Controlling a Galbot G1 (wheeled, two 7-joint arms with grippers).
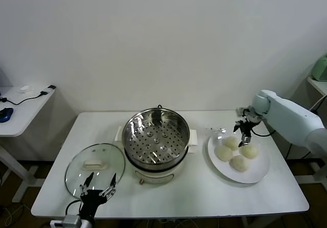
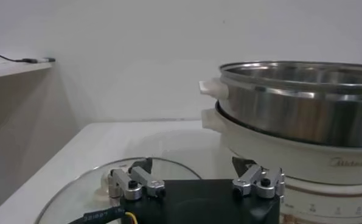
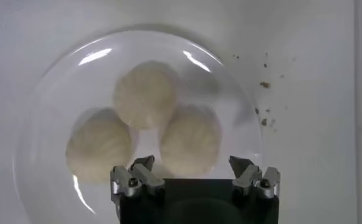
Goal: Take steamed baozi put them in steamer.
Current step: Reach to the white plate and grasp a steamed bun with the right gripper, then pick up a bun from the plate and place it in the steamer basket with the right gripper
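right tool point(image 1: 246, 131) spread above plated baozi point(image 3: 190, 140); should drop straight, centre one bun, pinch gently; left tool point(image 1: 98, 191) spread, idle by lid point(image 1: 95, 162).

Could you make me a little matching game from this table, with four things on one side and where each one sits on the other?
Things:
1. steamed baozi
2. steamer
3. glass lid
4. right gripper

Places:
A. flat on the table, robot's left
B. open, above the plate
C. table's middle, tray bare
D. together on the white plate

Pairs: 1-D, 2-C, 3-A, 4-B
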